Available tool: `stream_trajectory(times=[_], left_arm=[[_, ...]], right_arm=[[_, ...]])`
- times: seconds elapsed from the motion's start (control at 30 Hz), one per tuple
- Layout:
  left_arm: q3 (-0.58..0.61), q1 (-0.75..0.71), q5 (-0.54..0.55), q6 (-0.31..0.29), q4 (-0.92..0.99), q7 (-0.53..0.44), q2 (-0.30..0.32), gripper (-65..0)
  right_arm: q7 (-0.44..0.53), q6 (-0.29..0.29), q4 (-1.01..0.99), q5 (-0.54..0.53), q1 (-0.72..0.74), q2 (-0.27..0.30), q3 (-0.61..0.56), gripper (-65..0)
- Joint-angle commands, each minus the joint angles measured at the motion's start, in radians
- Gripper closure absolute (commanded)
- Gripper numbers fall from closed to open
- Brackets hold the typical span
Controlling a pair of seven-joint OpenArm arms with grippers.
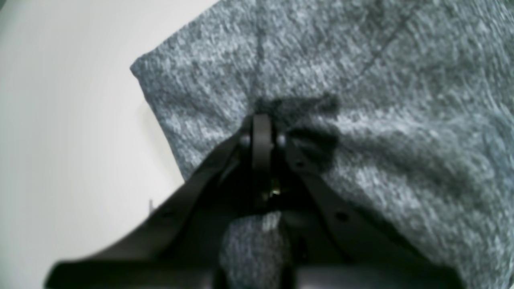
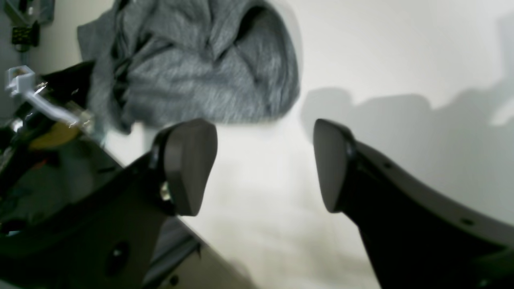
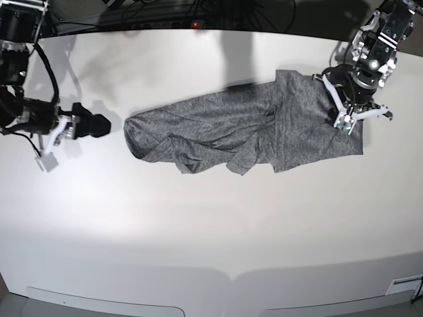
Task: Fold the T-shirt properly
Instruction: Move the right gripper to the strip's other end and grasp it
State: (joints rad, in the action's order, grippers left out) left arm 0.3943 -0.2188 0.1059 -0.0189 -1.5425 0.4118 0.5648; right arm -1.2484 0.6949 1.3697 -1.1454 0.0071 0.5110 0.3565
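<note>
We see the T-shirt (image 3: pixel 264 132) lying across the upper middle of the white table (image 3: pixel 198 231) in the base view, flat at its right end, bunched and wrinkled toward the left end.

The left gripper (image 3: pixel 345 119) sits at the shirt's right end, upper right of the base frame. In the left wrist view the left gripper (image 1: pixel 262 120) has its fingers together, pinching the grey fabric (image 1: pixel 361 100), with a dark crease shadow just past the tips. A shirt corner shows at the upper left of that view, bare table beside it.

The right gripper (image 3: pixel 99 125) is at the left of the base frame, just short of the shirt's left end, over bare table. In the right wrist view the right gripper (image 2: pixel 265 164) has its fingers (image 2: pixel 188 164) wide apart with nothing between them; the crumpled shirt end (image 2: pixel 200 68) lies beyond, top center, nothing in the way.

A white connector tag (image 3: pixel 46 162) hangs below the right arm at left. Dark cables (image 3: pixel 198 10) run along the table's top edge, with a small red light (image 3: pixel 195 24) there.
</note>
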Motion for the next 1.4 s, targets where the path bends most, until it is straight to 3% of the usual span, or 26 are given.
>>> stream_trajectory(times=[0.0,0.2,0.4,0.77,1.1,1.37], left_arm=[[0.006,-0.013,0.026,-0.042,0.004,0.039,0.003,0.0],[0.006,-0.013,0.027,-0.042,-0.006,0.04,0.003,0.0],[0.006,-0.013,0.027,-0.042,-0.048,0.051,0.003,0.0],[0.006,-0.013,0.026,-0.042,-0.113,0.069,0.003,0.0],[0.006,-0.014,0.027,-0.042,-0.113,0.074,0.003,0.0],[0.006,-0.013,0.027,-0.042,-0.113,0.074,0.003,0.0]], right_arm=[[0.031,0.003,0.016,0.023,0.032,0.005,-0.012,-42.1],[0.079,0.003,0.015,0.219,0.132,-0.091,-0.086,-42.0],[0.083,0.003,0.004,0.362,0.174,-0.117,-0.145,-42.0],[0.091,0.003,-0.204,0.361,0.233,-0.116,-0.154,-42.0],[0.085,0.003,-0.212,0.35,0.34,-0.083,-0.153,-42.0],[0.128,0.003,-0.294,0.359,0.339,-0.077,-0.154,-42.0]])
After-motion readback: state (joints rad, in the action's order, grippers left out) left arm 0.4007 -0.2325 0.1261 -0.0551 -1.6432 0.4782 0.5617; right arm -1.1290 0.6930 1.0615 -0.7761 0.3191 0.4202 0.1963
